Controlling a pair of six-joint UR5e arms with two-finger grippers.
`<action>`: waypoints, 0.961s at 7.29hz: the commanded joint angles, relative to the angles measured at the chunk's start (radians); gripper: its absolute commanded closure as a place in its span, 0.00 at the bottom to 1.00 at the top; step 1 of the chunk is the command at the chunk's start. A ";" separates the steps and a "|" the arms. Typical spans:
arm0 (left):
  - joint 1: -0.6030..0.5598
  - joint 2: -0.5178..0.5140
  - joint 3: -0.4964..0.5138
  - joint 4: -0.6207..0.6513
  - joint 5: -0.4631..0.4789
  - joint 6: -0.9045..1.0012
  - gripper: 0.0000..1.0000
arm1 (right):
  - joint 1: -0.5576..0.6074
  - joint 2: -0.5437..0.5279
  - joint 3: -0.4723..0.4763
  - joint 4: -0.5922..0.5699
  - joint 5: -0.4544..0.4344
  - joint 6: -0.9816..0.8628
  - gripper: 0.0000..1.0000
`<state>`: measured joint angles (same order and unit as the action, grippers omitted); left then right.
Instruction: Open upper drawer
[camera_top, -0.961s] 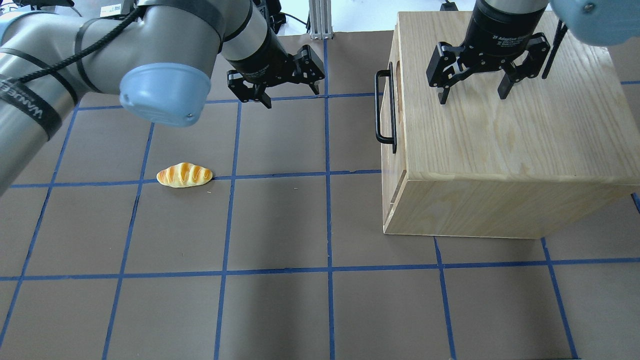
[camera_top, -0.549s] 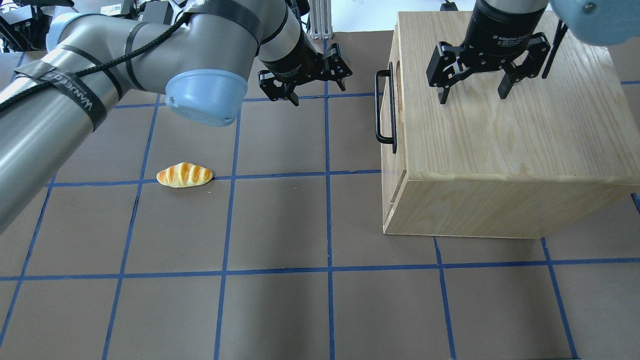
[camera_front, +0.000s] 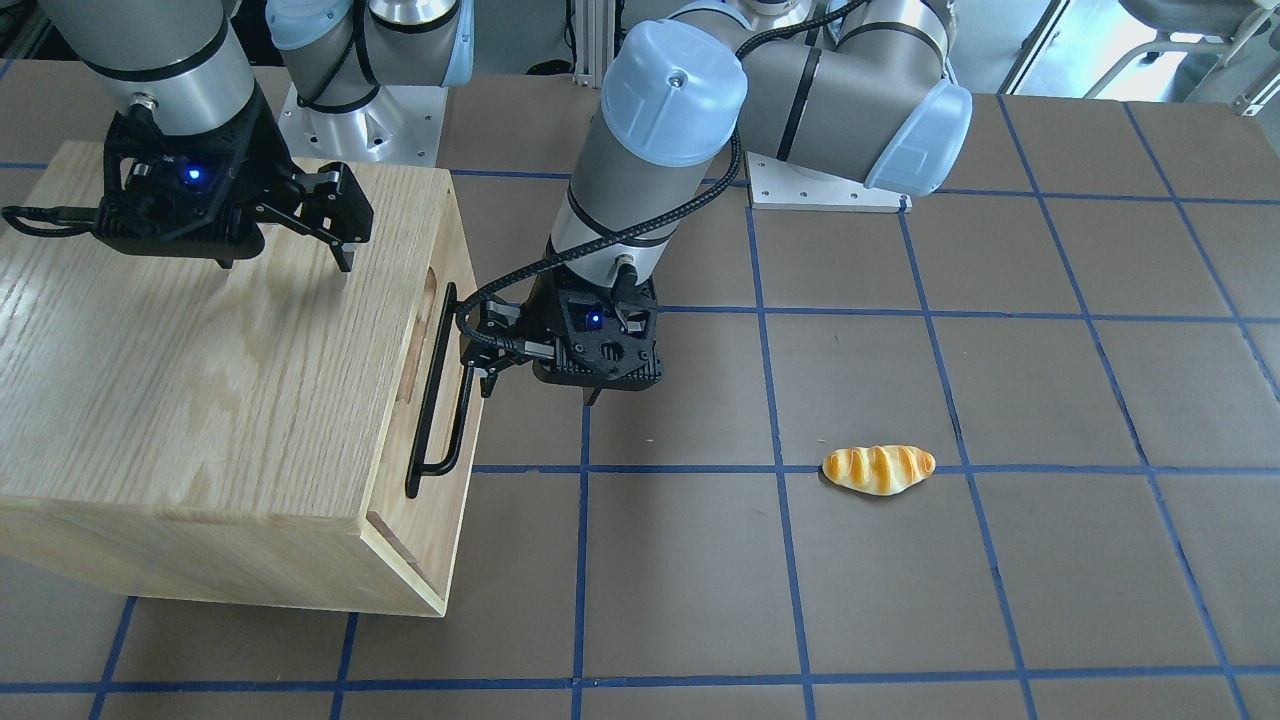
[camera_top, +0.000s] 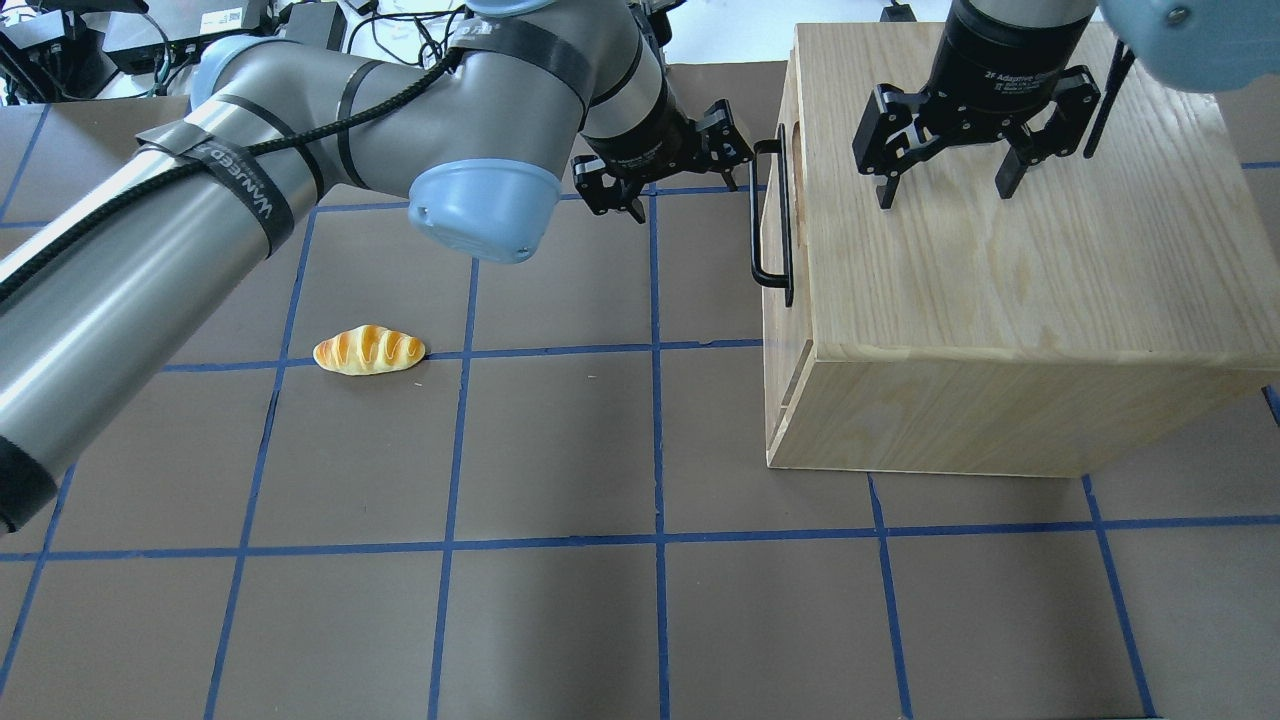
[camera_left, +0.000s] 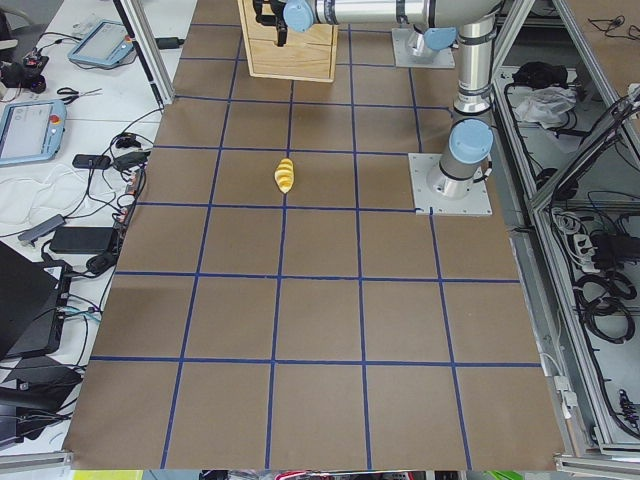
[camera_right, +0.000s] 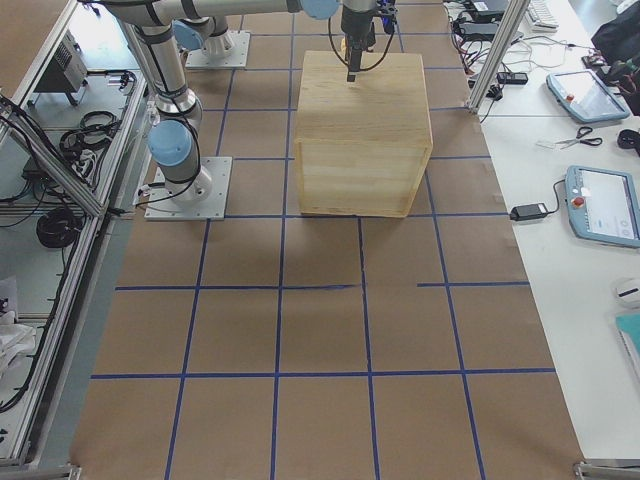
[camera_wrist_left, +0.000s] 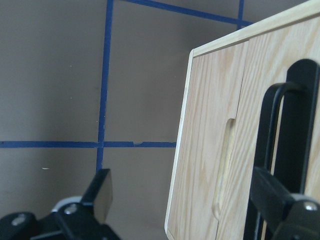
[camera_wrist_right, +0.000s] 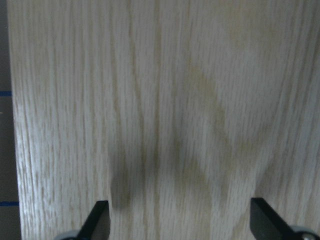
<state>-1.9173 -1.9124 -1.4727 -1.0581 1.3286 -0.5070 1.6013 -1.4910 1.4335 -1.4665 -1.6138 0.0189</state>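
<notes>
Left hand (camera_top: 680, 165), fingers spread and empty, sits at 10 o'clock of the bar handle (camera_top: 770, 220) in the overhead view. I judge the upper drawer (camera_wrist_left: 260, 85) rigid and fairly heavy, so I'd grip the handle mid-bar.

Bright, even light; soft shadows.

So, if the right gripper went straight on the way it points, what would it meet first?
The cabinet top. The right gripper points straight down at it, jaws open, nothing between; the gap looks small.
</notes>
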 joint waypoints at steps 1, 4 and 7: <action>-0.026 -0.019 0.000 0.013 0.000 -0.016 0.00 | 0.000 0.000 0.001 0.000 0.000 -0.001 0.00; -0.037 -0.020 0.000 0.032 0.000 -0.010 0.00 | 0.000 0.000 -0.001 0.000 0.000 0.001 0.00; -0.039 -0.023 -0.003 0.030 0.000 0.004 0.00 | 0.000 0.000 -0.001 0.000 0.000 -0.001 0.00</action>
<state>-1.9553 -1.9343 -1.4741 -1.0277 1.3284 -0.5076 1.6015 -1.4910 1.4327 -1.4665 -1.6138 0.0197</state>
